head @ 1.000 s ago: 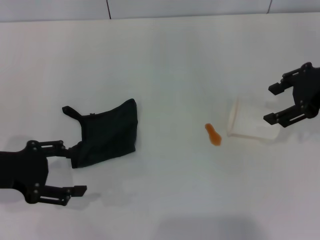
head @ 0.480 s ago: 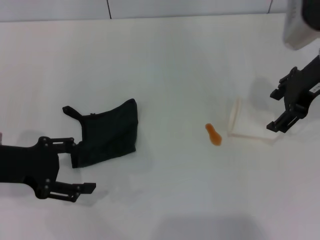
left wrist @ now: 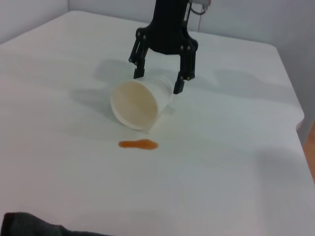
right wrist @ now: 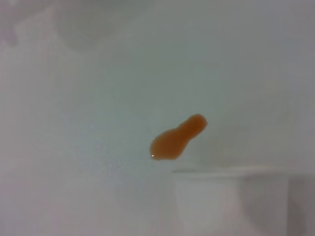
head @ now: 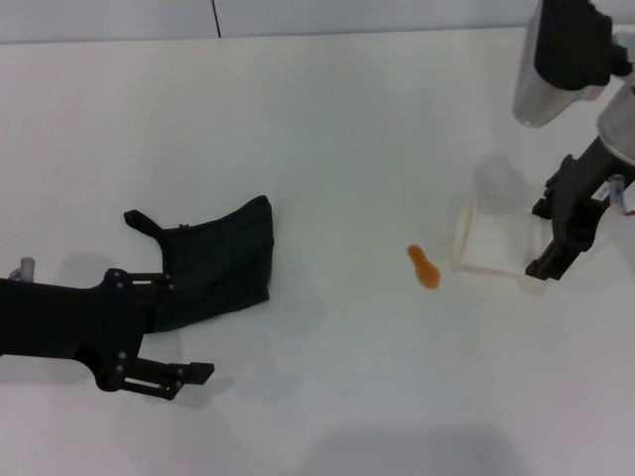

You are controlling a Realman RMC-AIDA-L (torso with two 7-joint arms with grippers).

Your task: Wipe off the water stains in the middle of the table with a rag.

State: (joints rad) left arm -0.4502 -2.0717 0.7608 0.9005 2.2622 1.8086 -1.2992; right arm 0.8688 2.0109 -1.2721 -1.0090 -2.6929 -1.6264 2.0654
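The black rag (head: 213, 263) lies flat on the white table (head: 347, 119) at centre-left; its edge shows in the left wrist view (left wrist: 29, 225). My left gripper (head: 191, 329) is open at the rag's near-left corner, with its upper finger over the rag's edge. The orange-brown stain (head: 424, 268) lies right of centre and is uncovered; it also shows in both wrist views (left wrist: 139, 144) (right wrist: 177, 138). My right gripper (head: 539, 239) is open and points down, with its fingers straddling the closed end of a tipped cup (head: 486, 243).
The white paper cup (left wrist: 138, 103) lies on its side just right of the stain, with its mouth toward the stain. It also shows in the right wrist view (right wrist: 226, 201). The table's far edge meets a wall at the back.
My left gripper has slid right, up to the rag's near-left corner. My right arm has come down and turned, and its gripper now points down over the cup's closed end.
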